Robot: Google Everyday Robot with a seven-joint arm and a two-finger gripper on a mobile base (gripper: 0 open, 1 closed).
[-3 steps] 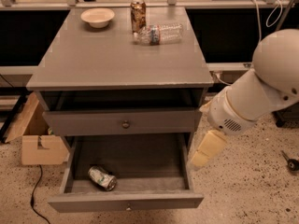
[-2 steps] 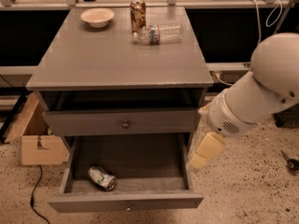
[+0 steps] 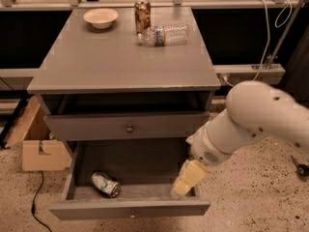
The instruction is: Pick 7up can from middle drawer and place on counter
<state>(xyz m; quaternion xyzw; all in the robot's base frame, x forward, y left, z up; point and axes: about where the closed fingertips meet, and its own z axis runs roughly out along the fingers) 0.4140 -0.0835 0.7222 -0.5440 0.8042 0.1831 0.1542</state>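
The 7up can (image 3: 105, 184), green and white with silver ends, lies on its side in the front left of the open middle drawer (image 3: 130, 209). The drawer is pulled out at the bottom of the grey cabinet. My gripper (image 3: 187, 179), pale yellow on the end of the white arm (image 3: 251, 120), hangs over the drawer's front right corner. It is well to the right of the can and apart from it. The counter (image 3: 111, 62) is the grey cabinet top above.
On the counter's back stand a cream bowl (image 3: 100, 18), a tall brown-gold can (image 3: 142, 14) and a clear plastic bottle (image 3: 163, 35) lying on its side. A shut drawer front with a dark knob (image 3: 129, 128) is above the open drawer. A cardboard box (image 3: 41, 151) sits on the floor at the left.
My arm and gripper have moved left and down, from beside the cabinet's right side to over the open drawer's right front corner. The can has not moved.
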